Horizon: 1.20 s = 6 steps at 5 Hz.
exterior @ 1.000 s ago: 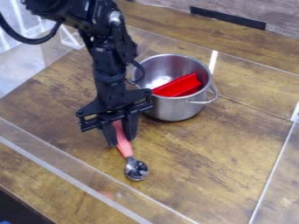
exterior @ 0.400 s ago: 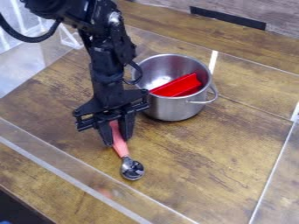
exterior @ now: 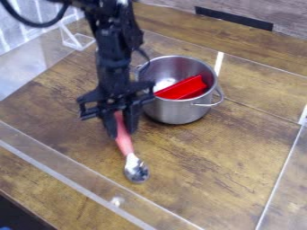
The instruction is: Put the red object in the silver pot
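- On the wooden table (exterior: 240, 153), near its middle, the gripper (exterior: 118, 120) points straight down and its fingers are closed on the red handle of a spoon (exterior: 127, 151).
- The spoon hangs from the grip at a slant: the red handle goes down and to the right, and the metal bowl at its end is low, touching the table or just above it; I cannot tell which.
- The silver pot (exterior: 180, 103) stands to the right of the gripper and a little farther away, close beside the arm, upright, with its opening free.
- Inside the pot there is already a red piece (exterior: 182, 88) leaning on the far right wall; what it is I cannot say.
- I judge that the red object of the task is the red-handled spoon, so it is in the grip, not yet in the pot.
- Risk: the grip is only on the upper part of the handle, so the heavy metal end could swing or turn the spoon between the fingers.
- Risk: the low end could hit the near wall of the pot and push or tip it, if the spoon is not lifted above the rim first.
- Risk: the spoon is long for this pot, so it may lean on the rim and fall out.
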Tool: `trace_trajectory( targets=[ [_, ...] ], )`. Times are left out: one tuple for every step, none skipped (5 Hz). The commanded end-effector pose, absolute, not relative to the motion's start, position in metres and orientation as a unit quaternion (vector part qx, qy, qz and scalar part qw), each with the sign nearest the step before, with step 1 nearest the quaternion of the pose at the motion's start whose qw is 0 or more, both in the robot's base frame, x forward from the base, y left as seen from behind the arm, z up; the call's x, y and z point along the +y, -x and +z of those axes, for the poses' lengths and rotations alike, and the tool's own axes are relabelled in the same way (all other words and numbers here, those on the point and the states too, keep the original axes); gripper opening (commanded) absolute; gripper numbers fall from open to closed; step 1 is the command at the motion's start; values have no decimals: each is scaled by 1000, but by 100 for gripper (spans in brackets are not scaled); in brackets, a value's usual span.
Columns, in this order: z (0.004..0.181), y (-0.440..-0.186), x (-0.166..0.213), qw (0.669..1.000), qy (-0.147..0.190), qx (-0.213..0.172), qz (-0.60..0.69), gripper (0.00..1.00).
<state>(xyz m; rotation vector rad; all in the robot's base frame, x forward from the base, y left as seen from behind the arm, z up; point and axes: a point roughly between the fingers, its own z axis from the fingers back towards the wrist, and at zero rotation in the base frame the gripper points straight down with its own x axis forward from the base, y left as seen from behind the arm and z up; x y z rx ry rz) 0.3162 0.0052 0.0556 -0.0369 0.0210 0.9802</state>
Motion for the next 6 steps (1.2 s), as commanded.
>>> trace_trajectory(
  targets=[
    [103,-345,6,882,39,-18,470,0],
    [105,-352,-4,891,44,-14,452,0],
    [86,-348,-17,879,41,-11,476,100],
    [64,-344,-24,875,41,-13,482,100],
    [63,-350,-19,882,42,-11,470,100],
    [68,-360,-13,892,43,-9,449,0]
  ],
)
